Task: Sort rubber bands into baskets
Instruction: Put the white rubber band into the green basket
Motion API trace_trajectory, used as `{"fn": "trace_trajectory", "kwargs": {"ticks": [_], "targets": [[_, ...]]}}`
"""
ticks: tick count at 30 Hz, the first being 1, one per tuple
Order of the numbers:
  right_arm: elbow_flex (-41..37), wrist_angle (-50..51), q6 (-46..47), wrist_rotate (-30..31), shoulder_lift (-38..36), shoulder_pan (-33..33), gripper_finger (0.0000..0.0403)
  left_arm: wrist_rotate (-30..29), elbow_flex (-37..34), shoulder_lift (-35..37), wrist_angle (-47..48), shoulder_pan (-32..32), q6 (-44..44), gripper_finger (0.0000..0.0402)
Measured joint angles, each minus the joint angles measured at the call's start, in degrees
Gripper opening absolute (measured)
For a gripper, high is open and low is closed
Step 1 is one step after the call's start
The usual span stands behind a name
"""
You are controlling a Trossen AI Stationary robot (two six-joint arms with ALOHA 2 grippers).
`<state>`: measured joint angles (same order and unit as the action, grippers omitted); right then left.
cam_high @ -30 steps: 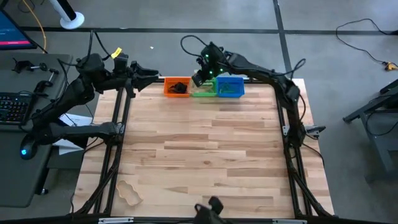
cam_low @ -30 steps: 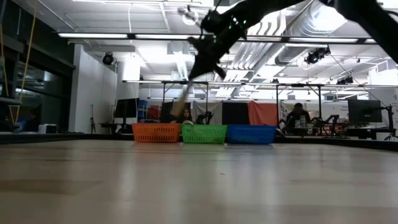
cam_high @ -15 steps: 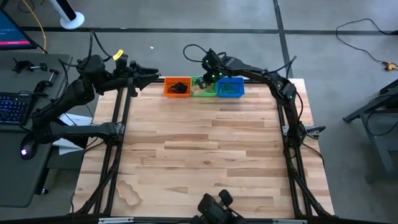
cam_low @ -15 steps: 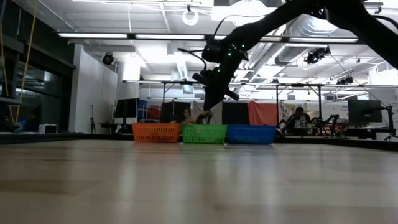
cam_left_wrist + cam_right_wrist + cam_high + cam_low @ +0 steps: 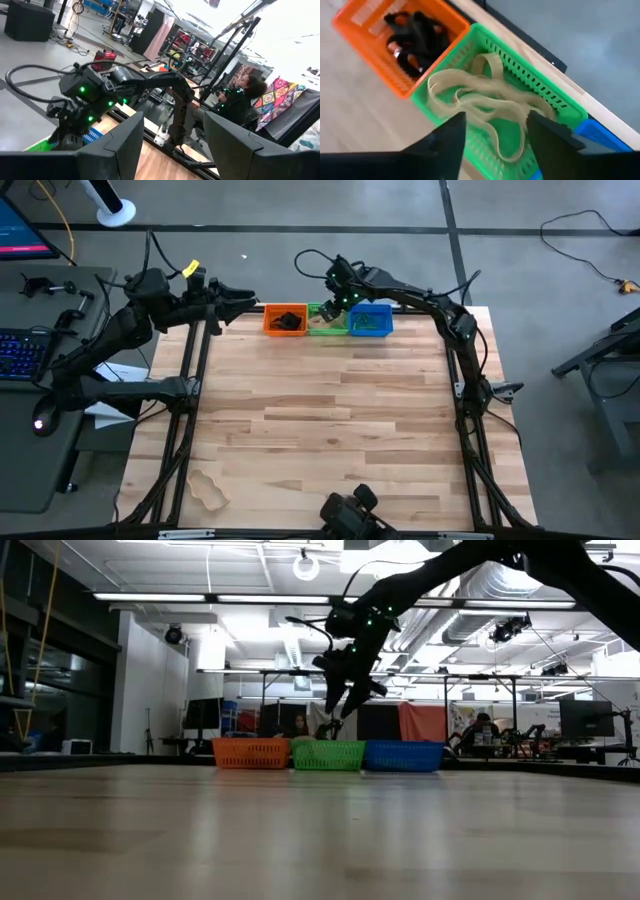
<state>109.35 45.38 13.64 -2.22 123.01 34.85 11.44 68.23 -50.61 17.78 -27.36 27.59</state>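
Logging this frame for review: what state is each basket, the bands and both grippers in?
Orange basket: holds black rubber bands.
Green basket: holds tan rubber bands.
Blue basket: upright, contents unclear.
Right gripper: open, above green basket.
Left gripper: open, idle.

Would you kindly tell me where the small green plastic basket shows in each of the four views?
High view: green plastic basket, table's far edge, between orange and blue.
Low view, centre, middle of the row.
Left wrist view: only a green sliver at the lower left.
Right wrist view, holding tan bands.
Shared landmark: blue plastic basket beside it.
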Motion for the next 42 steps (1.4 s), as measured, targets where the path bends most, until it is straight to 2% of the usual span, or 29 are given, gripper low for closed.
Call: {"fn": "trace_trajectory", "kwargs": {"ticks": [4, 7, 11, 14, 17, 20, 23, 25, 28, 30, 36, 42], "targets": [[1.54, 3.6, -3.4, -2.95, -1.86, 0.05, 0.0232, -0.04, 0.02, -1.0, 1.44, 1.63, 2.15, 0.02], [1.58, 5.38, -5.99, -4.09, -5.02, 0.05, 0.0237, 0.63, 0.02, -3.42, 10.94, 6.72, 2.97, 0.02], [1.65, 8.37, -8.94, -4.35, -9.01, -0.08, 0.0238, 0.21, -0.14, -9.32, 33.17, 19.61, 5.64, 0.02], [1.65, 10.66, -10.64, -4.88, -10.98, -0.4, 0.0238, -0.71, -2.58, -14.18, 40.96, 33.39, 11.01, 0.02], [1.65, 12.94, -12.35, -5.31, -12.09, -0.85, 0.0238, 0.31, -7.6, -18.65, 38.97, 48.65, 18.07, 0.02], [1.63, 14.16, -13.83, -5.38, -12.17, -1.49, 0.0238, 4.13, -12.01, -22.73, 35.8, 62.21, 24.64, 0.02], [1.63, 13.5, -15.3, -5.36, -12.14, -2.03, 0.0238, 4.75, -14.53, -26.74, 30.69, 71.88, 28.37, 0.02], [1.63, 12.35, -15.62, -5.36, -12.14, -2.29, 0.0238, 1.24, -15.11, -29.13, 27.88, 76.18, 27.87, 0.02], [1.61, 11.74, -15.62, -5.34, -12.14, -2.29, 0.0238, -5.52, -15.69, -32.92, 27.6, 80.81, 25.21, 0.02], [1.61, 12.16, -15.62, -5.34, -12.14, -2.29, 0.0238, -7.56, -15.86, -35.51, 27.88, 82.49, 23.46, 0.02], [1.58, 12.58, -15.07, -5.29, -12.11, -2.27, 0.0238, -7.99, -15.87, -42.81, 26.86, 85.3, 19.74, 0.02], [1.58, 12.63, -14.93, -4.75, -12.11, -2.27, 0.0238, -8.87, -15.58, -47.73, 25.53, 86.28, 19.87, 0.02]]}}
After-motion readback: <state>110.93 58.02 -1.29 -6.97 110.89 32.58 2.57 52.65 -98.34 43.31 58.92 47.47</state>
